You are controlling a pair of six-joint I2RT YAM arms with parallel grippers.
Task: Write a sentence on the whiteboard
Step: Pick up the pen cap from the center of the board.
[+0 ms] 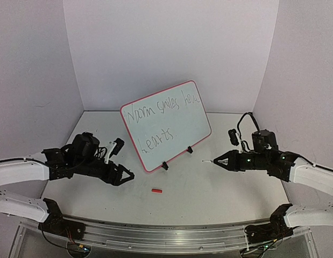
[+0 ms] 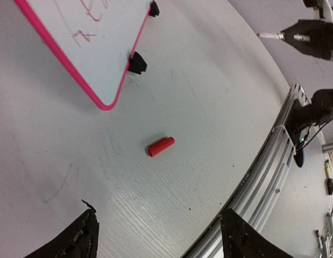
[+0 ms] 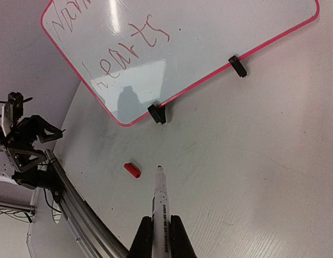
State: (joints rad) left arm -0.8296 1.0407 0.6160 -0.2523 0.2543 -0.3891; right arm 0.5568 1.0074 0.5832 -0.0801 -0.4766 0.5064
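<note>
The whiteboard [image 1: 188, 126] stands tilted on two black clip feet [image 1: 164, 166] at the middle of the table, pink-rimmed. The sentence [image 1: 161, 115] is scrawled on it in two lines. My right gripper [image 1: 222, 160] is right of the board, shut on a white marker [image 3: 162, 207] whose tip points at the table near a small red cap [image 3: 132, 170]. My left gripper [image 1: 128, 176] hovers left of the board's lower corner, open and empty. In the left wrist view the gripper [image 2: 158, 214] looks down on the cap [image 2: 160, 146] and the board's corner [image 2: 96, 59].
An aluminium rail [image 1: 171, 236] runs along the near table edge. White walls close in the back and both sides. The red cap [image 1: 156, 190] lies on the table between the two grippers, in front of the board.
</note>
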